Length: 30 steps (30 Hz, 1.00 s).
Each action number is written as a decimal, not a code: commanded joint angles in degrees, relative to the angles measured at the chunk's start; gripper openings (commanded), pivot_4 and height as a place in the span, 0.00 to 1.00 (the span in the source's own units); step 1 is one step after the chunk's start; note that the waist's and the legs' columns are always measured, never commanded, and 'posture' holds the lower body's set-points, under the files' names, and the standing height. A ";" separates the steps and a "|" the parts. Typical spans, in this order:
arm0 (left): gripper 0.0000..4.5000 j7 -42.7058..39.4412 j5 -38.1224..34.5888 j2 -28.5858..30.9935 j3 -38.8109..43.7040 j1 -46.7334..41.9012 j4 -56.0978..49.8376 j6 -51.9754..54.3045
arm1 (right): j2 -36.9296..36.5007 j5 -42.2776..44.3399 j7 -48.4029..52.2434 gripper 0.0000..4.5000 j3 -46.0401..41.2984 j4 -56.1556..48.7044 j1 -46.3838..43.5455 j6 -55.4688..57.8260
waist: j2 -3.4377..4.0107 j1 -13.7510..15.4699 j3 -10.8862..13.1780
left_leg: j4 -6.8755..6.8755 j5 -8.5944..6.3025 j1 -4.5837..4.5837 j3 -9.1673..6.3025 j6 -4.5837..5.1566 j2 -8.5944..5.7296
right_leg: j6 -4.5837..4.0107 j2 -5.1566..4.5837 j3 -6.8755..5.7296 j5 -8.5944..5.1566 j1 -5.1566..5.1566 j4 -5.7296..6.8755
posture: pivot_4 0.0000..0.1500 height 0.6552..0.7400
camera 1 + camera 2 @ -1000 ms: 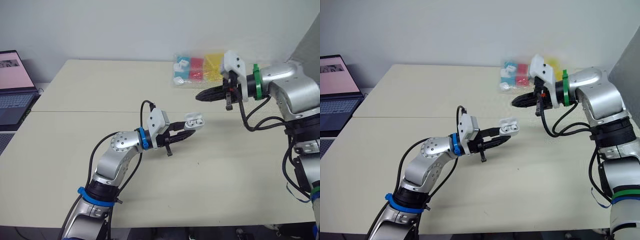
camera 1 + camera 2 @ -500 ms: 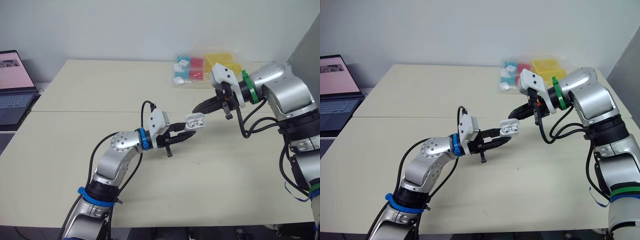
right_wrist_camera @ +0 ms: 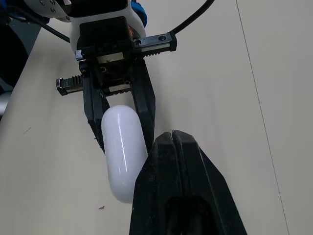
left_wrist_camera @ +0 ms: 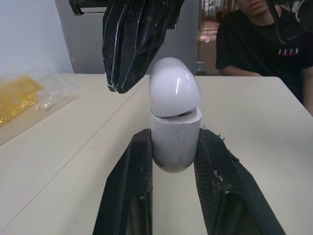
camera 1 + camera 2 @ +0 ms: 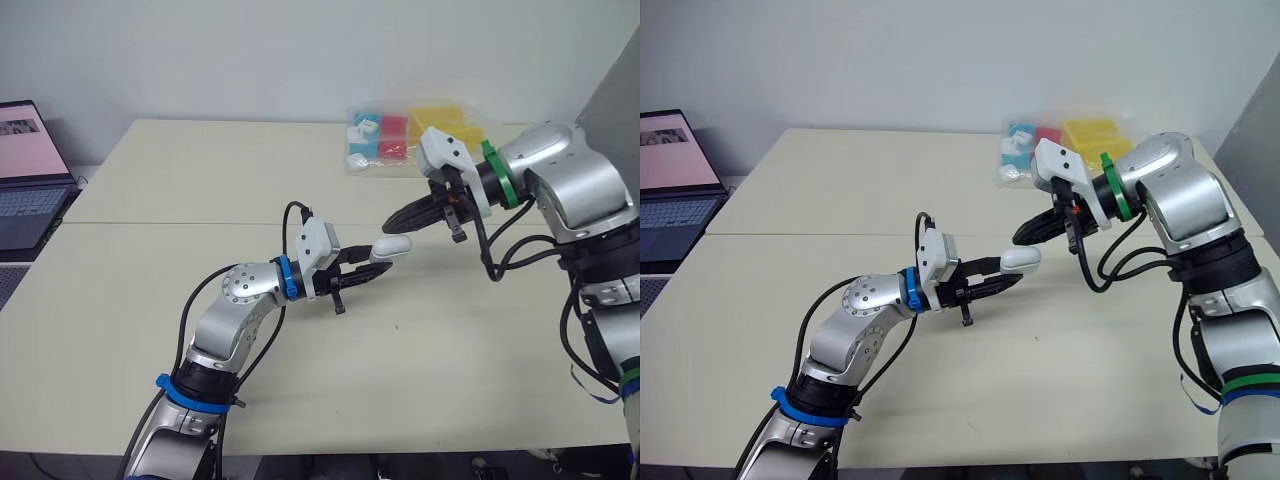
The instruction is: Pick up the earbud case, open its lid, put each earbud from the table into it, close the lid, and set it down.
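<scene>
Held clear of the pale table (image 5: 200, 180), the white earbud case (image 5: 392, 247) is on the robot's side of a clear plastic bag of coloured packets (image 5: 405, 140) that lies at the far edge, and well apart from that bag. The left gripper (image 5: 374, 261) pinches the lower half of the case between its two black fingers (image 4: 128, 196). The rounded lid is down, with only a thin dark seam visible around it in the left wrist view. The right gripper (image 5: 393, 225) reaches in between the bag and the case, fingers pressed together into a single point, the tip right against the lid's side; actual contact cannot be made out. A laptop (image 5: 25, 170) is open far to the left of the bag, and a person in a black shirt (image 4: 259, 34) is seated beyond the table.
</scene>
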 commanded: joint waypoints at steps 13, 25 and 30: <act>0.18 0.12 -0.40 -0.16 0.01 -0.34 -2.18 -0.47 | -2.17 2.64 2.22 0.00 -2.08 -5.31 0.82 1.99 | 0.00 0.01 0.00 | 0.00 0.00 0.00 0.00 0.00 0.00 | 0.00 0.00 0.00 0.00 0.00 0.00 | 1.00 1.00; 0.18 0.54 -0.45 -0.58 0.39 -1.02 -1.76 -0.49 | -4.97 5.47 1.09 0.00 -2.29 -12.35 5.17 5.54 | 0.00 0.02 0.00 | 0.00 0.00 0.00 -0.03 0.00 0.00 | 0.00 0.00 -0.03 0.00 0.01 0.00 | 1.00 1.00; 0.18 0.62 -0.52 -0.69 0.49 -1.19 -1.68 -0.50 | -5.04 5.11 0.44 0.00 -1.99 -13.37 6.77 5.31 | 0.00 0.02 0.00 | 0.03 0.00 -0.01 -0.03 0.00 -0.01 | 0.00 0.00 -0.03 0.00 0.02 0.00 | 1.00 1.00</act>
